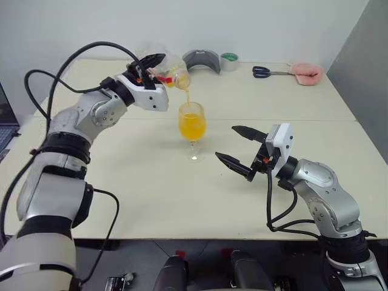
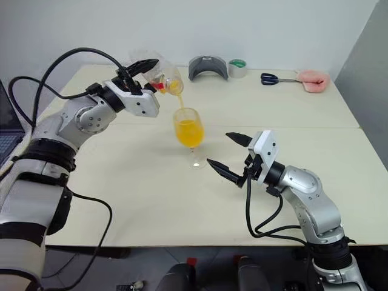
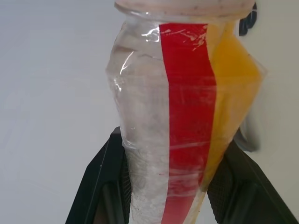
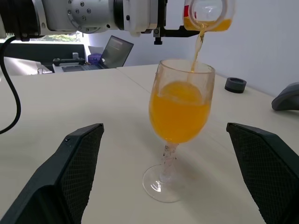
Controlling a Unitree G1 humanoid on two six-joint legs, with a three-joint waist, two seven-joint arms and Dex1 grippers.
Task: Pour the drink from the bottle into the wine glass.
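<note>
My left gripper (image 1: 156, 66) is shut on the small clear bottle (image 1: 170, 74), which has a red label strip (image 3: 187, 107) and is tipped with its mouth down over the wine glass (image 1: 192, 124). A thin stream of orange drink (image 1: 187, 96) falls from the mouth into the bowl, which is more than half full (image 4: 180, 112). A little drink remains in the bottle (image 3: 229, 79). The glass stands upright mid-table. My right gripper (image 1: 225, 142) is open just right of the glass, its black fingers (image 4: 77, 172) pointing toward it without touching it.
Along the far edge of the cream table (image 1: 151, 194) lie a grey curved object (image 1: 202, 59), a green-topped tape roll (image 1: 229, 59), blue-handled scissors (image 1: 267, 72) and a pink object (image 1: 305, 73). A laptop (image 1: 5, 124) sits off the left side.
</note>
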